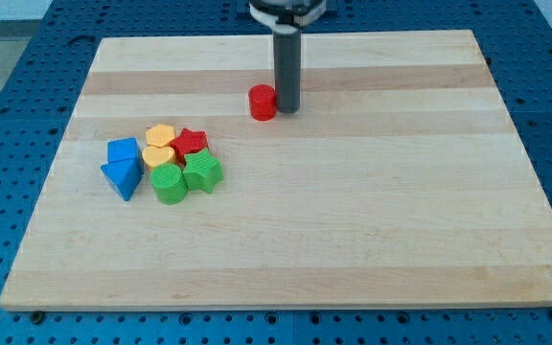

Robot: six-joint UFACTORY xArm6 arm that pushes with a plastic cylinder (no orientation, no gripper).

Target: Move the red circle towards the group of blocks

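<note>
The red circle [263, 102] lies on the wooden board [353, 211] near the view's top centre. My tip [287, 108] stands right beside it, touching or almost touching its right side. The group of blocks lies down and to the left of the red circle: a yellow hexagon [161, 135], a yellow heart [158, 156], a red star [190, 143], a green circle [169, 184], a green star [202, 172], a blue block [123, 151] and a blue triangle [121, 177].
The board rests on a blue perforated table [8, 57]. The arm's mount [287, 11] shows at the view's top edge above the rod.
</note>
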